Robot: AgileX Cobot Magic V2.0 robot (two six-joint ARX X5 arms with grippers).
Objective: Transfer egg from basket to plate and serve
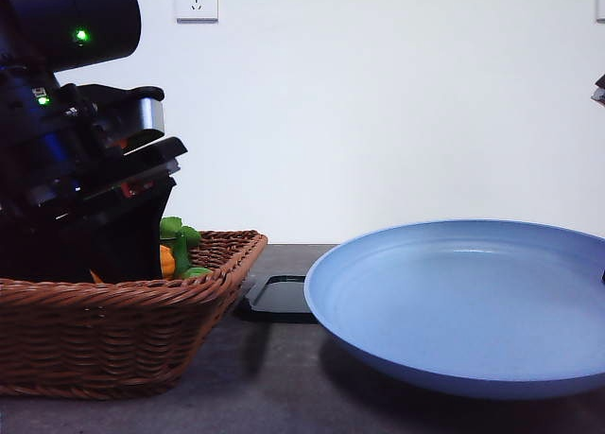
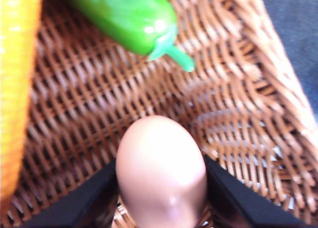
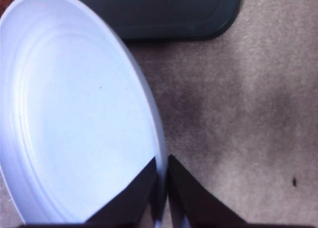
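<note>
Two arms at work: you had one arm on each task item, the left over the basket, the right at the plate.
Left gripper point(image 2: 161, 198): your left claw was clamped on the egg point(image 2: 161, 173), one dark finger pressed to each side of it, as the left wrist view showed.
Egg: it sat between those fingers just above the woven floor of the basket point(image 2: 238, 114); you could not tell from the blurred view whether it touched the wicker.
Basket contents: a green pepper-like vegetable point(image 2: 131, 17) with a short stem lay beyond the egg, and a yellow-orange corn cob point(image 2: 15, 89) lay along one side.
Basket in the front view: the basket point(image 1: 104, 335) stood at the left of the table point(image 1: 274, 387), with your left arm's dark body lowered into it and green and orange produce showing over the rim.
Right gripper point(image 3: 161, 188): your right claw was pinched on the rim of the plate point(image 3: 74, 114), one finger over the inner face and one outside, the edge between them.
Plate: the light blue plate point(image 1: 463, 302) showed at the right in the front view, tilted with its near edge low and its far edge raised.
Tray: a flat black tray point(image 1: 279, 297) lay between basket and plate, its right part hidden behind the plate.
</note>
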